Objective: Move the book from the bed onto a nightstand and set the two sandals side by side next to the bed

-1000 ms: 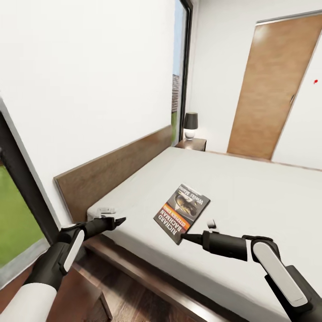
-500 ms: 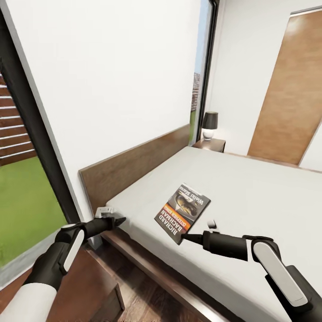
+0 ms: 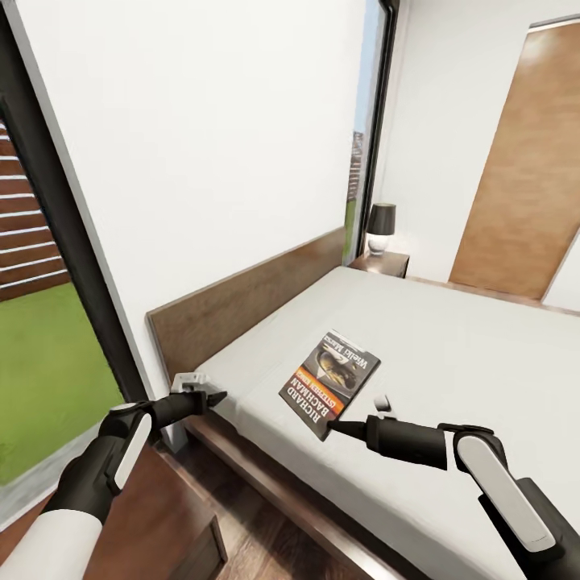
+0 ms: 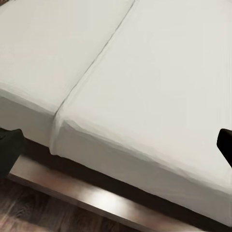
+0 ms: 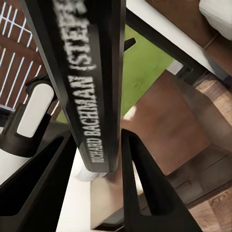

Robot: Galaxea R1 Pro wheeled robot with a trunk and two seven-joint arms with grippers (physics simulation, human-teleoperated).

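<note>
The book (image 3: 330, 381), dark with an orange band and white "RICHARD BACHMAN" lettering, is held tilted above the pale mattress of the bed (image 3: 451, 338). My right gripper (image 3: 329, 428) is shut on its lower corner. In the right wrist view the book's spine (image 5: 92, 87) stands between the black fingers (image 5: 142, 188). My left gripper (image 3: 211, 397) hovers open by the bed's near corner, with the mattress edge (image 4: 135, 96) ahead of it. One nightstand (image 3: 157, 511) is below my left arm, the other nightstand (image 3: 385, 263) is beyond the bed. The sandals are out of view.
A black-shaded lamp (image 3: 380, 226) stands on the far nightstand. A brown headboard (image 3: 242, 302) runs along the white wall. A tall window (image 3: 40, 322) onto green grass is at the left and a brown door (image 3: 524, 169) at the right. Wood-plank floor (image 3: 258, 532) lies beside the bed base.
The head view has swung left, bringing the window and the near nightstand further into the picture. The book stays in my right gripper and both arms keep their pose.
</note>
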